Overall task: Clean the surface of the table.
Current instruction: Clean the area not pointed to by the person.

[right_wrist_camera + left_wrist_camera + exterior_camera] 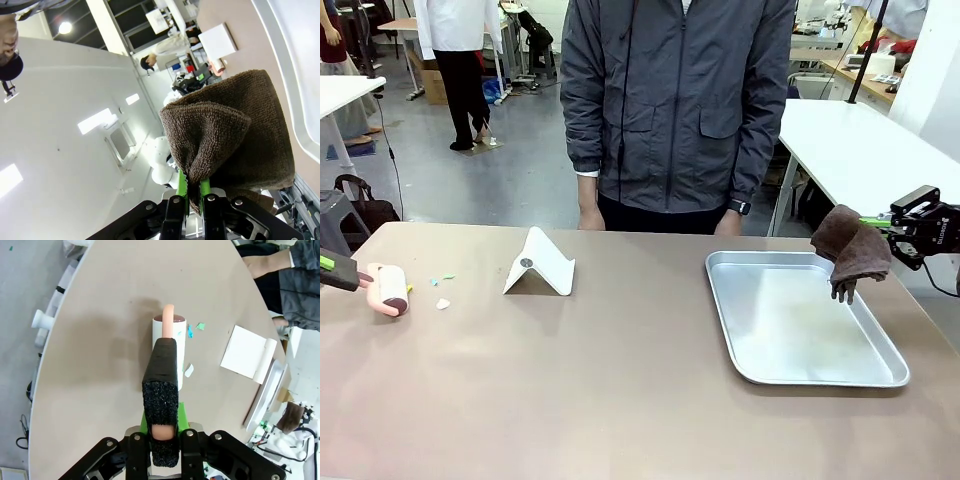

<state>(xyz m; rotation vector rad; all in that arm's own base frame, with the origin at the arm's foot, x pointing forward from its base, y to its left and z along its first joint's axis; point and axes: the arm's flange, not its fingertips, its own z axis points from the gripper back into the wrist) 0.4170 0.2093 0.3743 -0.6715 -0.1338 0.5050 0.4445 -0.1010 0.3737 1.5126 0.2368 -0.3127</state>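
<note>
Quick count: one matte brownish-tan desk (pixel 620 400), one shiny silver metal tray (pixel 790 330), one dark brown terry cloth (pixel 850 245), one white lint roller with a pink handle (pixel 392 290), one white folded card stand (pixel 542 265). Paper scraps round 9 o'clock on the desk: three I'm sure of, two greenish scraps (pixel 200 326) and one white scrap (pixel 188 371). Two black green-padded pincers, left pincer (pixel 162 422) and right pincer (pixel 192 182). One person in a grey jacket (pixel 670 100).
</note>
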